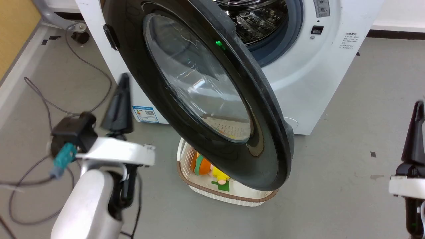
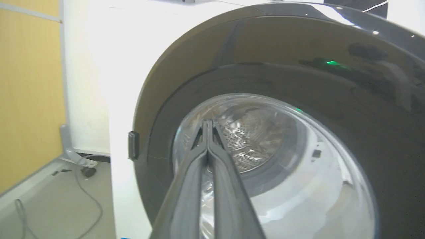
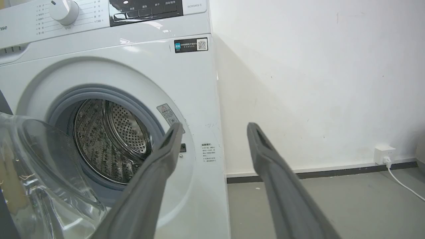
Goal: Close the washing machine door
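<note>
The washing machine door (image 1: 199, 89), black-rimmed with a clear glass bowl, stands swung partly open in front of the white washing machine (image 1: 318, 76). Behind it the steel drum (image 1: 259, 20) and grey-blue gasket show. My left gripper (image 1: 123, 78) is shut and empty, left of the door's outer face; in the left wrist view its fingers (image 2: 207, 124) point at the glass of the door (image 2: 298, 99), a short way off. My right gripper (image 1: 420, 106) stands open and empty at the far right, well clear of the machine. In the right wrist view my gripper (image 3: 214, 127) faces the washer's front (image 3: 186, 99).
A cream perforated basket (image 1: 202, 191) with a soft toy sits on the floor under the door's lower edge. Cables (image 1: 49, 109) trail over the floor at the left. A wall socket and cord (image 3: 385, 156) are at the right wall.
</note>
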Controlling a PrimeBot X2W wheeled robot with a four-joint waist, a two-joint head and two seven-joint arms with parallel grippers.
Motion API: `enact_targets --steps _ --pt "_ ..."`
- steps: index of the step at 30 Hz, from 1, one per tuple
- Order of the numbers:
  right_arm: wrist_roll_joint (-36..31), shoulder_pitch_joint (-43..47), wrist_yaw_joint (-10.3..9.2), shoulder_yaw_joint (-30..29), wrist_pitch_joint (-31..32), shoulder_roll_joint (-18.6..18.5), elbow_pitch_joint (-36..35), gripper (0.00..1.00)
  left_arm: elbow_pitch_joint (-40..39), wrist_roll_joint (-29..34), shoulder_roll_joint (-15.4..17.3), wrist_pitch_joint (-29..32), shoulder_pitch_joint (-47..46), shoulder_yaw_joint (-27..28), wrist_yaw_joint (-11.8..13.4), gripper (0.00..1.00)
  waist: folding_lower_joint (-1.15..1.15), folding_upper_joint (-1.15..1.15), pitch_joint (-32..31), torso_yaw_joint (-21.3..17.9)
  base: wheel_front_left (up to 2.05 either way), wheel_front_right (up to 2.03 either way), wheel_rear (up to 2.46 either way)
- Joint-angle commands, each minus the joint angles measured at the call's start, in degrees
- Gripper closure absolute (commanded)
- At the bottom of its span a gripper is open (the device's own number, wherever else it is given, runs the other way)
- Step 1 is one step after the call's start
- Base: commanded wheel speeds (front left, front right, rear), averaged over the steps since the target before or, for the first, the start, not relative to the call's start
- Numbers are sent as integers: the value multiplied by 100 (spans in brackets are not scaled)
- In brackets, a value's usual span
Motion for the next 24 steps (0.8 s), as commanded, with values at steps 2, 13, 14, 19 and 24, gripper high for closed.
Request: enact_targets --steps 2,13,14,19,24 --pt "-116 -218 5 -14 -26 6 -122 0 -205 865 -58 -29 333 326 294 100 0 0 -14 30 0 0 0" --pt "-117 -694 5 472 -26 6 -617 0 -331 2067 -461 -30 1443 911 529 0 0 0 -170 154 0 0 0" --pt "-62 -750 5 547 -26 6 -670 0 -290 2115 -498 -30 1521 941 524 0 0 0 -184 167 0 0 0" --pt "341 -904 5 1029 -26 6 -1056 38 -214 2234 -675 -30 1787 1100 384 0 0 0 -263 259 0 0 0" --pt "1440 -1062 5 2483 -26 -382 -1665 100 -423 2273 -961 -30 2079 1444 -12 0 0 0 -369 360 0 0 0"
